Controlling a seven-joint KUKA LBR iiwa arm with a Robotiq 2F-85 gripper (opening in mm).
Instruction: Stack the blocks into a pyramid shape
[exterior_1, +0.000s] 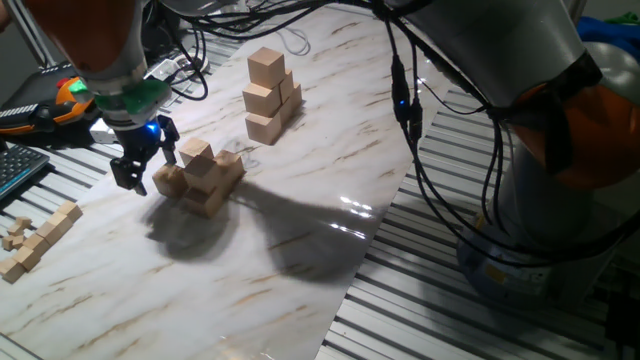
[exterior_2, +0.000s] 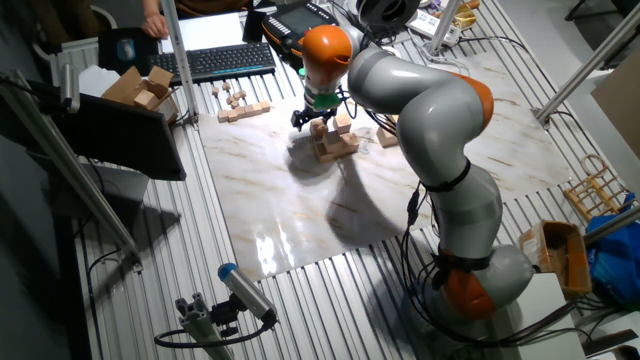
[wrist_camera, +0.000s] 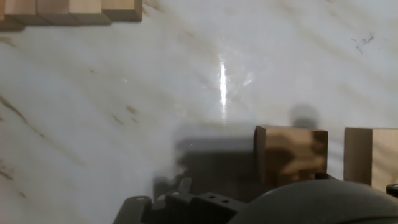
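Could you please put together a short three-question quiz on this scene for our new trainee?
1. True or false: the pincer is carrying a block.
2. Which group is taller: A) the near cluster of blocks beside the pincer, or B) the far stack of blocks?
3. Fill in: the row of small wooden pieces lies near the table's ____ edge in the fixed view where the robot base is at the right.

Key:
1. False; it hangs beside the near cluster with nothing between its fingers.
2. B.
3. Left.
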